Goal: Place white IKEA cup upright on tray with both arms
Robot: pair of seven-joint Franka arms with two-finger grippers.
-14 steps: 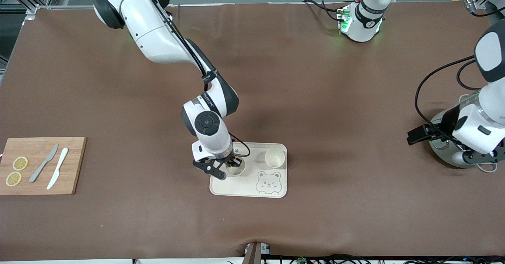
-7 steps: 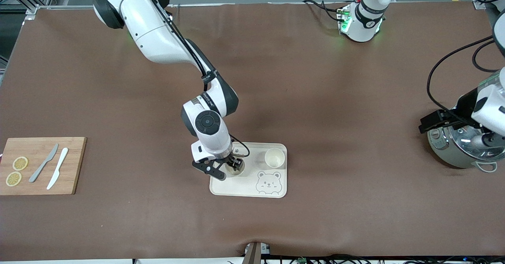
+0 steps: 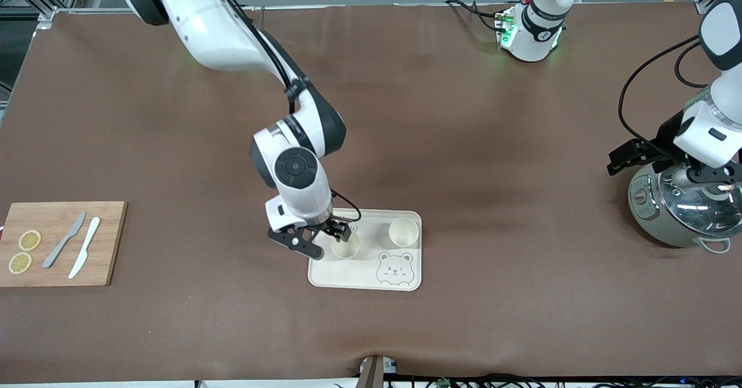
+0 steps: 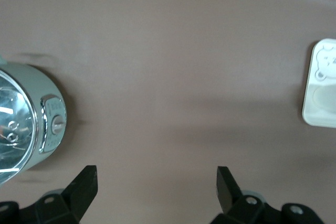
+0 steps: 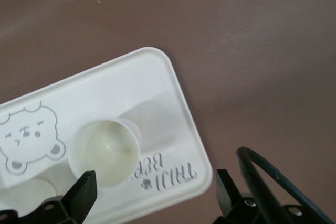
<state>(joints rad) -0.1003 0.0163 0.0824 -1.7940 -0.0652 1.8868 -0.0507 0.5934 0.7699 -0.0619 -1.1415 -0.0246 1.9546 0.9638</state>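
The cream tray [image 3: 359, 275] with the bear face lies mid-table. Two white cups stand upright on it: one [image 3: 346, 246] at the right arm's end, the other [image 3: 403, 231] at the left arm's end. My right gripper [image 3: 335, 232] is open and empty, just above the first cup's rim and the tray's edge. In the right wrist view the cup [image 5: 105, 153] sits by the "TAIJI BEAR" lettering on the tray [image 5: 157, 93], under my open right gripper [image 5: 155, 190]. My left gripper [image 3: 716, 174] is open and empty over a cooker; the left wrist view [image 4: 157, 179] shows it open.
A silver rice cooker [image 3: 666, 220] stands at the left arm's end of the table, seen too in the left wrist view [image 4: 26, 124]. A wooden cutting board [image 3: 58, 260] with two knives and lemon slices lies at the right arm's end.
My right gripper has come off the cup, risen and shifted toward the right arm's end, so the cup's mouth now shows. My left arm has swung about over the cooker.
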